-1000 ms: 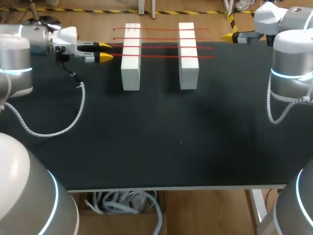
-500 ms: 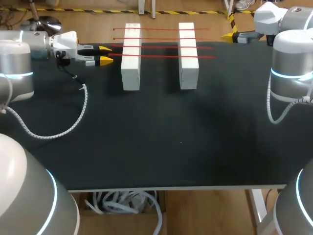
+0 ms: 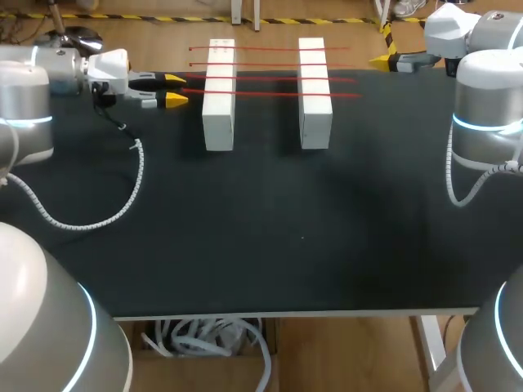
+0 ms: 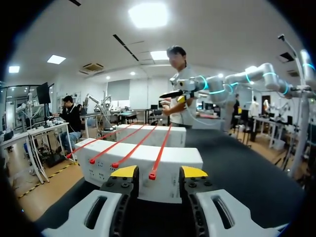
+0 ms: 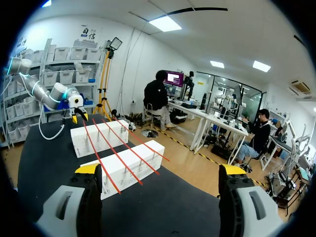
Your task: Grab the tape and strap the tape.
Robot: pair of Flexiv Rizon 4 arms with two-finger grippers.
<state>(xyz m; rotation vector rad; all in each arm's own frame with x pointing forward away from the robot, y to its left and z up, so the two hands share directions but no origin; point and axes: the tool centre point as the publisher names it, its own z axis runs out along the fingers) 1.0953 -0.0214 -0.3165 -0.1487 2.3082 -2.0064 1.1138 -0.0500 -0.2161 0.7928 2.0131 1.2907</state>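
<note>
Four red tapes [image 3: 270, 79] lie side by side across two white blocks [image 3: 219, 106] [image 3: 315, 106] at the back of the black table. My left gripper [image 3: 175, 88] is at their left ends. In the left wrist view the end of the nearest tape [image 4: 152, 175] lies between the yellow fingertips [image 4: 123, 171], which stand apart from it, so my left gripper [image 4: 158, 171] is open. My right gripper [image 3: 382, 60] hangs wide open past the tapes' right ends, holding nothing. From the right wrist view my right gripper [image 5: 160, 170] looks along the tapes [image 5: 106, 170] toward the left gripper [image 5: 79, 114].
The left arm's coiled white cable [image 3: 122, 196] droops over the table's left side. The dark table top [image 3: 270, 237] stretches from the blocks to the front edge. The near block [image 4: 148, 163] stands just ahead of the left fingers.
The left gripper's fingers have stayed about as far apart around the tape end, and the left wrist has shifted slightly. The right arm has not moved.
</note>
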